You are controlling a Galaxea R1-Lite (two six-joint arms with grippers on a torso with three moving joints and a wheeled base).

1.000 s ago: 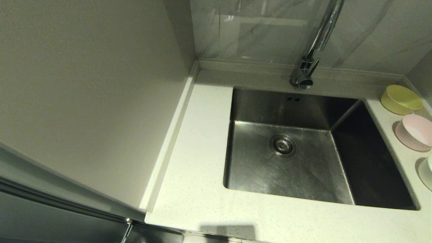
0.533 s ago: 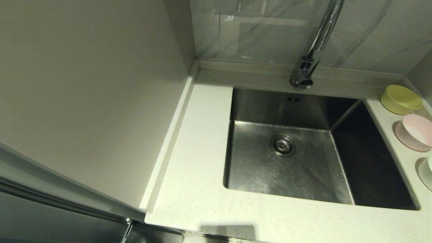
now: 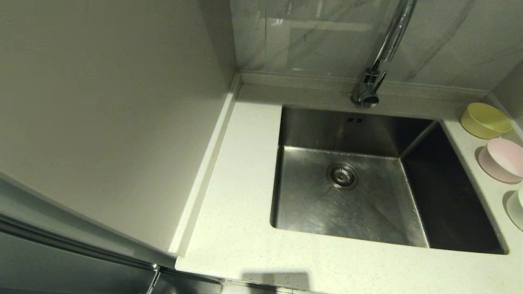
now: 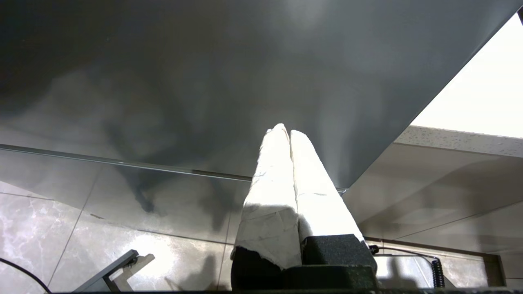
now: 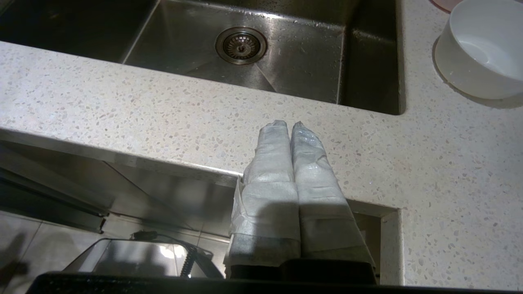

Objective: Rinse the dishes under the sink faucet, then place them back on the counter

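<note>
Three bowls stand in a row on the counter [image 3: 245, 171] right of the sink [image 3: 310, 204]: yellow-green bowl [image 3: 485, 119] farthest back, pale pink bowl [image 3: 501, 159] in the middle, white bowl [image 3: 517, 208] nearest, cut by the frame edge. The chrome faucet [image 3: 382, 53] rises behind the empty sink, whose drain [image 3: 342, 176] is bare. Neither arm shows in the head view. My right gripper [image 5: 289, 123] is shut and empty, held low over the counter's front edge, with the white bowl [image 5: 478, 49] ahead to one side. My left gripper [image 4: 285, 130] is shut and empty below the counter.
A tall grey wall panel [image 3: 102, 114] borders the counter's left side. Marbled tiles [image 3: 310, 36] back the faucet. In the left wrist view a dark cabinet face [image 4: 204, 81] fills the space ahead, with floor tiles [image 4: 61, 237] below.
</note>
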